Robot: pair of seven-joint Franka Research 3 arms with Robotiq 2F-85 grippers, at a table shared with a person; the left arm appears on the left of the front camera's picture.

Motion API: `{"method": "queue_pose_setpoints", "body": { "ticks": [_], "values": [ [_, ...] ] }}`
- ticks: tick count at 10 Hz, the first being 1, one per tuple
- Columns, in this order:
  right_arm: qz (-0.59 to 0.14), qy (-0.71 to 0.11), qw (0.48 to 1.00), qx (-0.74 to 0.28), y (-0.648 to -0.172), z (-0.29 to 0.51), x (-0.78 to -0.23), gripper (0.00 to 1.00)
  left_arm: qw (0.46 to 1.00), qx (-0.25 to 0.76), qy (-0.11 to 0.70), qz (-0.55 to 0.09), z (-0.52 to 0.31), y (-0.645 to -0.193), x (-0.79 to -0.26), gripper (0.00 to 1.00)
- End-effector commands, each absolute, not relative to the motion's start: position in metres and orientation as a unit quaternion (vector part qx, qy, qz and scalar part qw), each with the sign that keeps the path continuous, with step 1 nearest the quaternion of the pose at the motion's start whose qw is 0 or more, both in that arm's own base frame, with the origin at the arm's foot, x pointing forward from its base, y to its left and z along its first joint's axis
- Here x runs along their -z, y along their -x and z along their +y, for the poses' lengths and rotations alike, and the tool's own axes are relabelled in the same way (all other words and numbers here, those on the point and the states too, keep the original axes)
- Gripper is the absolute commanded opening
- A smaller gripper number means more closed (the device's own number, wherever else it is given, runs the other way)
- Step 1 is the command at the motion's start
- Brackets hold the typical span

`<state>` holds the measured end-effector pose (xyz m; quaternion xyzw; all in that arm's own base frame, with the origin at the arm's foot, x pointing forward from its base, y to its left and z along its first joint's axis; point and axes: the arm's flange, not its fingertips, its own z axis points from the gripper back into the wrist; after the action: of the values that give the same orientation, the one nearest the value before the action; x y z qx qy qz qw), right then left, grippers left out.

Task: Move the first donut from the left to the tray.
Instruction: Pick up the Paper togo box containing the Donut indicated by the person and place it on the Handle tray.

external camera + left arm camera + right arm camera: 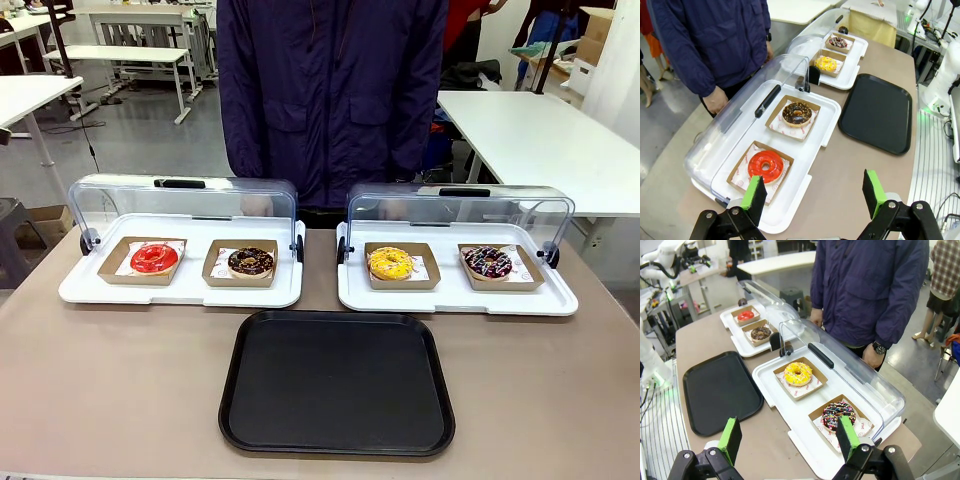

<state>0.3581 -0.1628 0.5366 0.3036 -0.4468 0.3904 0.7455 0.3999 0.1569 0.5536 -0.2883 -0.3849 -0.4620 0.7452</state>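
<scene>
- Red donut (765,166): lies on a white tray (795,200), at 11 o'clock, just past the left claw (814,196).
- Left claw: wide open, holding nothing.
- Right claw (789,437): wide open, holding nothing.
- Black tray (876,114): at 1 o'clock from the left claw, farther off.

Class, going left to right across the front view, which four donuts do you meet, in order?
red glazed donut → chocolate donut → yellow donut → dark sprinkled donut

first donut (154,258): leftmost, in left case (180,297) | tray (337,383): before, between left and right case (455,306)
</scene>
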Motion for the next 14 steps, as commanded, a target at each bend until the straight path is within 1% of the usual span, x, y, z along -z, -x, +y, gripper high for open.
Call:
{"method": "queue_pose_setpoints", "body": {
  "ticks": [1, 14],
  "values": [
    [-0.457, -0.303, 0.737, -0.395, -0.3602, -0.1628, -0.5372, 1.0, 0.74, 0.464, 0.293, -0.389, 0.157, -0.3996, -0.5539, 1.0],
    [-0.457, -0.303, 0.737, -0.395, -0.3602, -0.1628, -0.5372, 1.0, 0.74, 0.464, 0.293, -0.389, 0.157, -0.3996, -0.5539, 1.0]
  ]
}}
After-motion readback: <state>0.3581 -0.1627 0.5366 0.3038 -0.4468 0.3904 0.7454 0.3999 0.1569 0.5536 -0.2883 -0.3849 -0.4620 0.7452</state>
